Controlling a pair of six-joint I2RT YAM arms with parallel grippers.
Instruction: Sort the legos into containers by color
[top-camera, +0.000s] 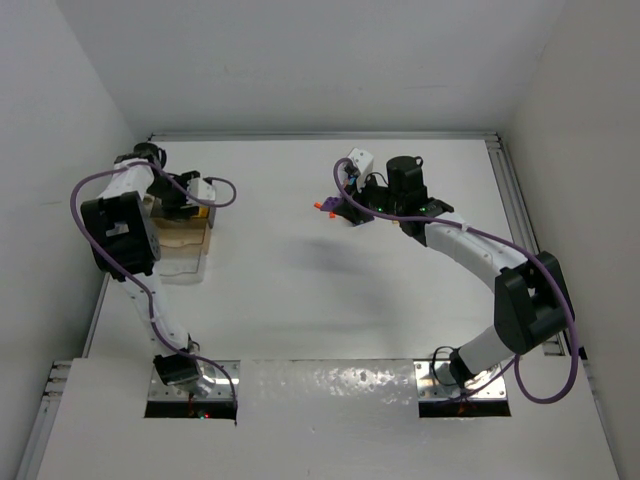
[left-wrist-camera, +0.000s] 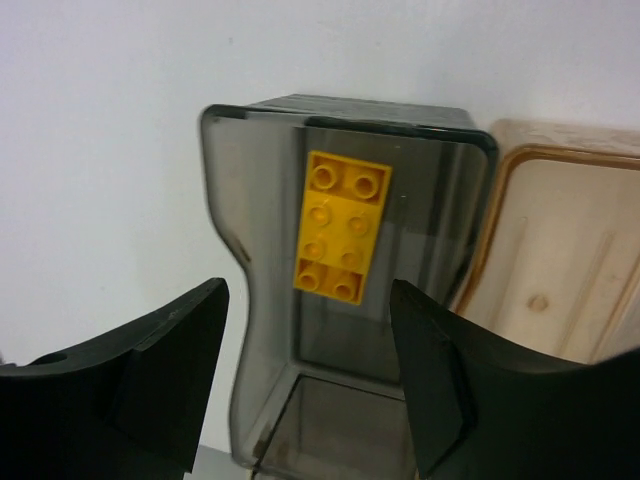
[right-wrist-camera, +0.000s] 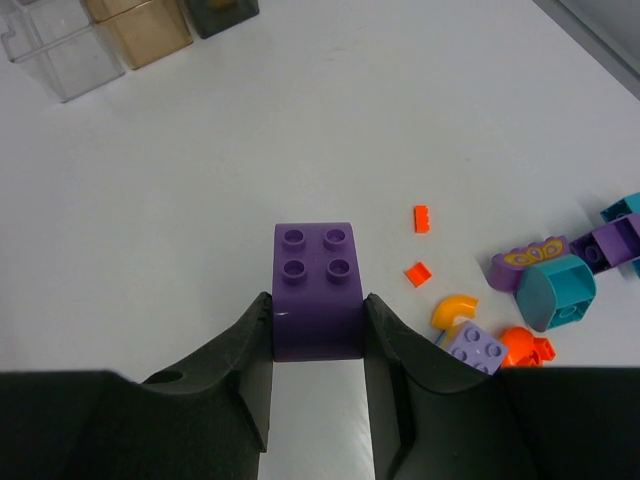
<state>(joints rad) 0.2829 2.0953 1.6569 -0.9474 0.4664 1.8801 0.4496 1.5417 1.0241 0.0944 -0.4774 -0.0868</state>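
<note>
Right jaws clamp a studded purple brick (right-wrist-camera: 317, 290).

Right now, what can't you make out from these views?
Top view: left arm hides most of the bins; contents unseen.
Left wrist view: tan bin cut off by the right edge.
Right wrist view: teal brick cut off at right edge; orange brick partly behind the fingers.

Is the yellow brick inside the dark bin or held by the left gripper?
Inside. The yellow brick lies within the dark bin; the left gripper is open above it, jaws apart, holding nothing.
</note>
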